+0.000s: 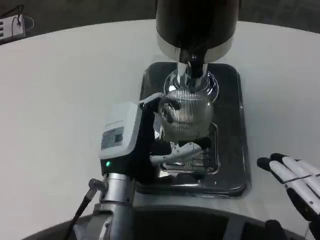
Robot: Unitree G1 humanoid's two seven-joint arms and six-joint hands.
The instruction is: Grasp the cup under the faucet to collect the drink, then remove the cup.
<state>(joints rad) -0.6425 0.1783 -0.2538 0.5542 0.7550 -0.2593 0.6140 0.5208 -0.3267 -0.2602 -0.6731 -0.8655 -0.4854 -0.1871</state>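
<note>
A ribbed clear glass cup stands on the drip grate under the chrome faucet of a black drink dispenser. My left hand reaches in from the left and wraps the cup, fingers showing on its left side and below it. The cup's contents cannot be made out. My right hand rests on the table at the lower right, fingers spread, holding nothing, just beside the tray.
The dispenser sits on a dark tray with a metal drip grate. White table lies all around. A white object with cables sits at the far left corner.
</note>
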